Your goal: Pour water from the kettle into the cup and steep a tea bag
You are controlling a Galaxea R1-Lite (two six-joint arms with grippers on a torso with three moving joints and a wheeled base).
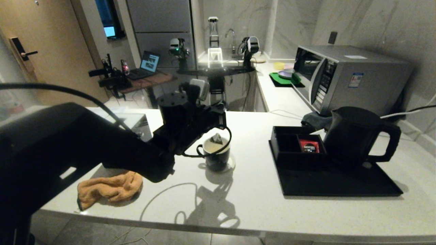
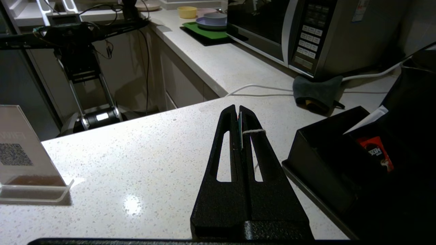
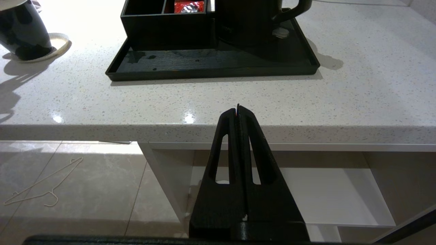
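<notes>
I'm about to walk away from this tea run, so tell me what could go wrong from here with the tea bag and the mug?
1. The left gripper is shut on the tea bag's string above the cup; a sideways pull might tip the cup off its coaster.
2. The tea bag sits at the rim, so it may not be fully steeping.
3. The orange cloth lies under the left arm and could be dragged.

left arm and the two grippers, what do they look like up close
The left arm is bulky matte black, with thin black cables looping off it. The left gripper and right gripper match: two long tapering black textured fingers, each with a slot-shaped cutout, and a hint of red at the tips.
</notes>
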